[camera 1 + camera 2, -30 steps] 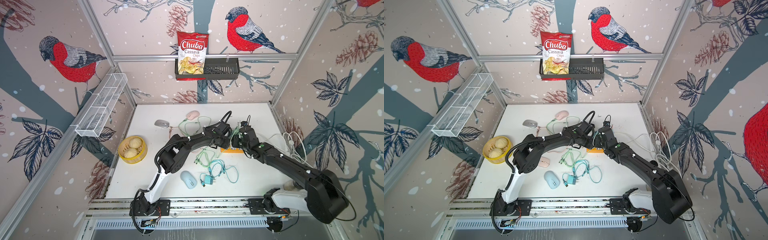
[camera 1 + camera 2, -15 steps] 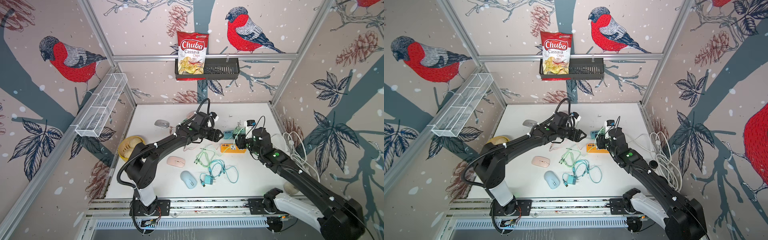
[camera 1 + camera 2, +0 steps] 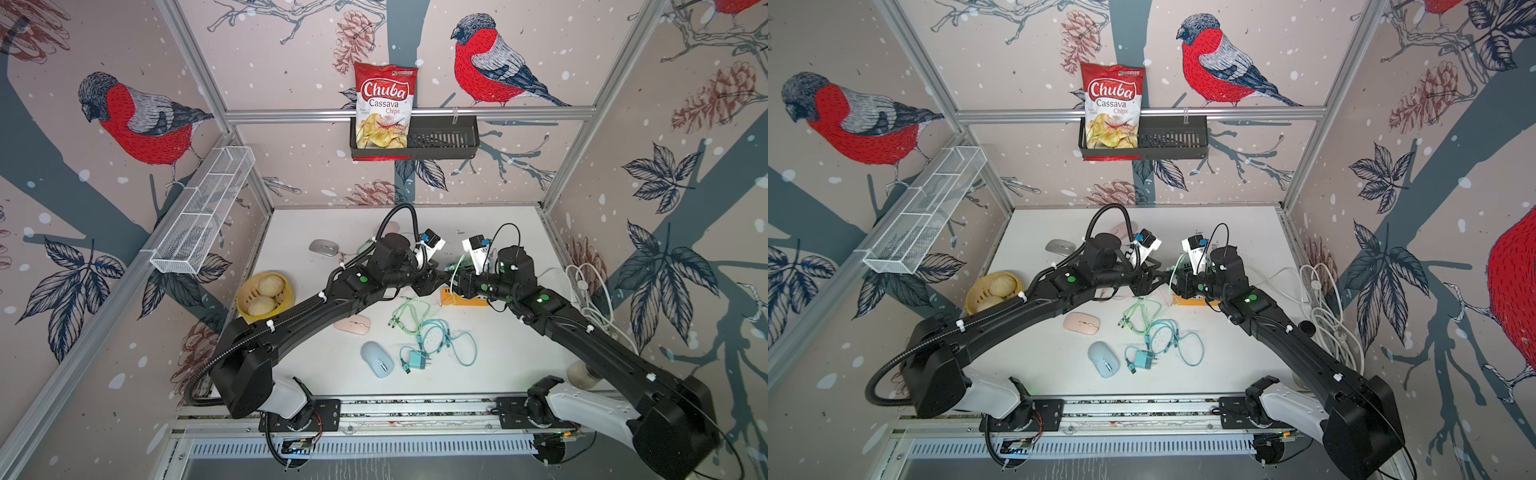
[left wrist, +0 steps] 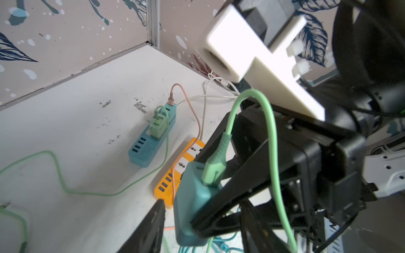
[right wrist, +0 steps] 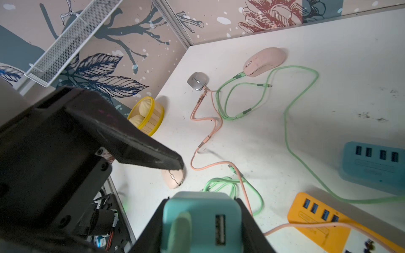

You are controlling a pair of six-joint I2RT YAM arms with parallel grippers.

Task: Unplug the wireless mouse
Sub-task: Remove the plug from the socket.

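Note:
My right gripper is shut on a teal charger, held above the orange power strip. A green cable's plug sits in the charger. My left gripper is open, with a finger on each side of the charger and of a right finger, and a gap shows beside the block. In both top views the two grippers meet tip to tip. At the back, a pink mouse has a green cable plugged in. A grey mouse has a pink cable plugged in.
A flat pink mouse, a blue mouse and teal cables lie in front. A blue power strip carries a light green charger. A steamer with buns sits at the left and white cords at the right.
Half a second ago my left gripper stood apart, back and to the left. It has come back to the right gripper and the charger. The right gripper has kept hold of the charger.

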